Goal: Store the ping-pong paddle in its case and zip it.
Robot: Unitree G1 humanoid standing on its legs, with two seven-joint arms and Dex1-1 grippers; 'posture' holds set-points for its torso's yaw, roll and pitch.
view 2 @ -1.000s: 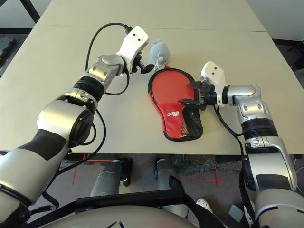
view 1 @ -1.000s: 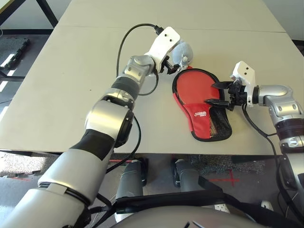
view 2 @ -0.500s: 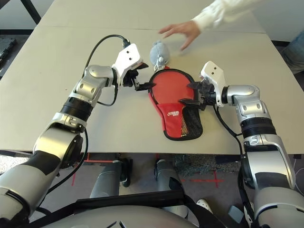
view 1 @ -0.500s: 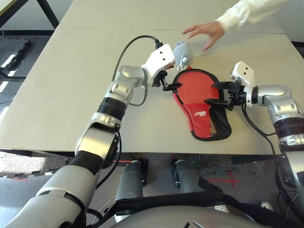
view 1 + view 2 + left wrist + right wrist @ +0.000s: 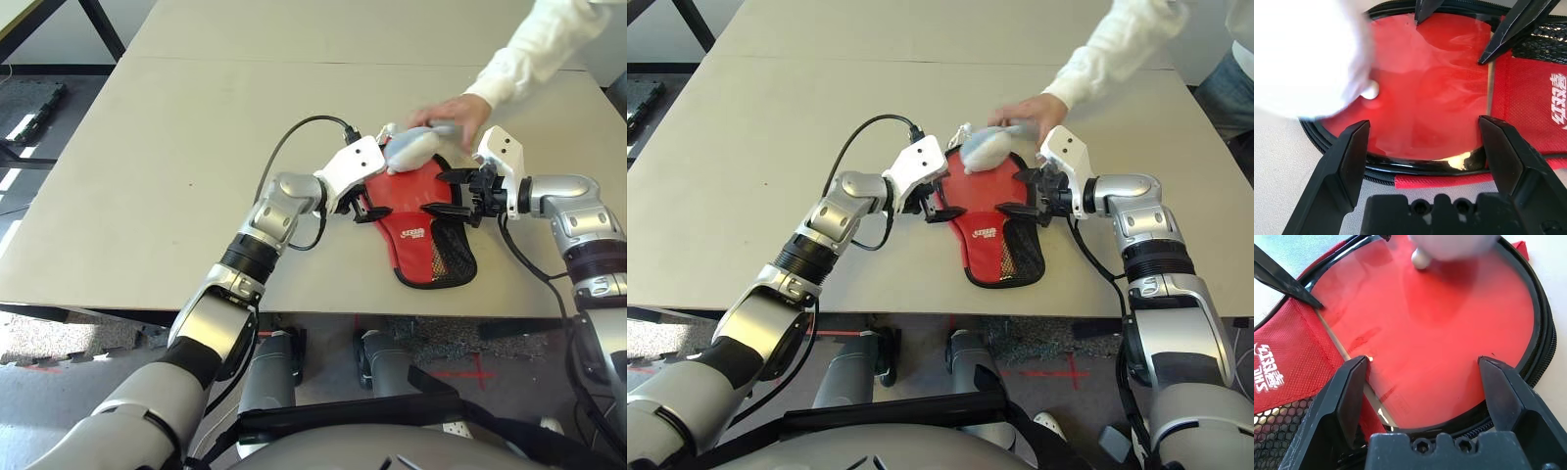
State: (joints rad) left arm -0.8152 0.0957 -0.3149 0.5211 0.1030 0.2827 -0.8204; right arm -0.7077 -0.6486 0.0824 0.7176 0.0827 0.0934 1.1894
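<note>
The red case (image 5: 423, 240) lies on the table, narrow end with mesh pocket and white logo toward me. Inside its round end lies the ping-pong paddle (image 5: 1430, 83), red face up. Its handle is hidden under the case's red fabric (image 5: 1283, 367). My left gripper (image 5: 362, 208) stands open at the round end's left edge, its fingers (image 5: 1352, 156) spread over the zipper rim. My right gripper (image 5: 433, 193) is open at the right edge, fingers (image 5: 1501, 391) spanning the paddle face (image 5: 1449, 318). Neither holds anything.
A person's hand (image 5: 456, 110) in a white sleeve (image 5: 534, 54) reaches in from the far right and holds a small pale grey plush toy over the case's far rim. My left arm's black cable (image 5: 294, 147) loops over the table (image 5: 147, 147).
My left gripper has come toward me from beside the grey plush toy to the case's left edge. The person's hand has reached in and taken the plush toy. My right arm has stayed put.
</note>
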